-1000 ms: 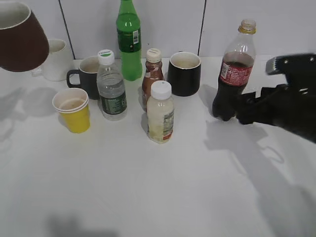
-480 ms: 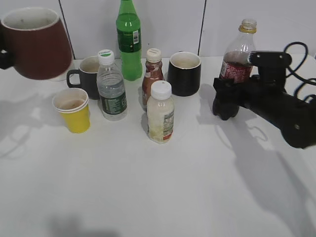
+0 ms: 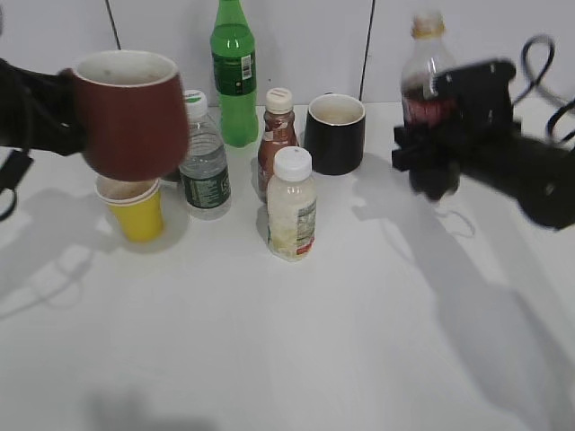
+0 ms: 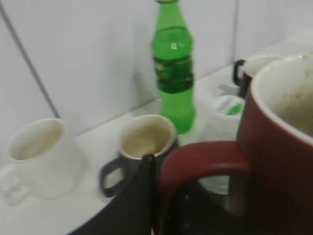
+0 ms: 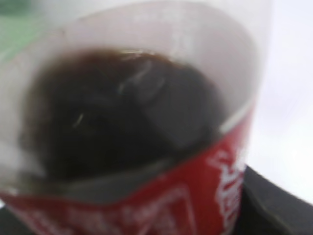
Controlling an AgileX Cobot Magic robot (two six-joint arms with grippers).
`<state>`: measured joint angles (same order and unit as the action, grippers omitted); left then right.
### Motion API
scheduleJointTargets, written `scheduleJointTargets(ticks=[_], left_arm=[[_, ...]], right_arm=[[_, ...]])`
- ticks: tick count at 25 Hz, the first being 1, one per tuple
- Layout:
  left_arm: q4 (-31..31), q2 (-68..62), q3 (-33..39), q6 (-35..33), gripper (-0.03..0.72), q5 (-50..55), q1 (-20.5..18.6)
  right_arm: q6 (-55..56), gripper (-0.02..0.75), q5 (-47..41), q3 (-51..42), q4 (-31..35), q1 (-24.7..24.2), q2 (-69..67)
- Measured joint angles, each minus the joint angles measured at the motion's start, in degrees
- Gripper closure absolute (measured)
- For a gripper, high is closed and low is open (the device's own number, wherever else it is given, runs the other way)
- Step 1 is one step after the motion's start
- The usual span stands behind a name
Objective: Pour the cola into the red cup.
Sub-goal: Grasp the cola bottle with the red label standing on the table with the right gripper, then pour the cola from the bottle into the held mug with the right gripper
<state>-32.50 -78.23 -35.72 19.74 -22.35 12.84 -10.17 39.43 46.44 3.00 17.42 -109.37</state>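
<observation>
Across the white bench under pale wall panels, bottles and mugs crowd the back, while the left pincer carries the red cup above a yellow cup and the right pincer clasps the cola. From the left wrist, a green bottle, grey mug and white mug stand behind the cup's handle. Right wrist shows only blurred cola filling the frame.

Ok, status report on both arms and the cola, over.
Left gripper shut on red cup, held aloft. Right gripper shut on cola, held upright. Bottles, black mug between them.

Exterior camera looks down at a slant over my table. My left wrist camera sits close behind the red cup; right wrist camera is pressed against the cola.
</observation>
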Motion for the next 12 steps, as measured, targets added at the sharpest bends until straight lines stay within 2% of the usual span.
scheduleJointTargets(ticks=[7,12], left_arm=[[1.2,-0.3,-0.8,0.0,0.641,3.2,7.9],[1.2,-2.9,-4.6,0.0,0.641,6.4,11.8]], right_arm=[[-25.2,0.274,-8.9,0.0,0.0,5.6,12.1],[-42.4,0.274,-9.6,0.8,2.4,10.4,15.1]])
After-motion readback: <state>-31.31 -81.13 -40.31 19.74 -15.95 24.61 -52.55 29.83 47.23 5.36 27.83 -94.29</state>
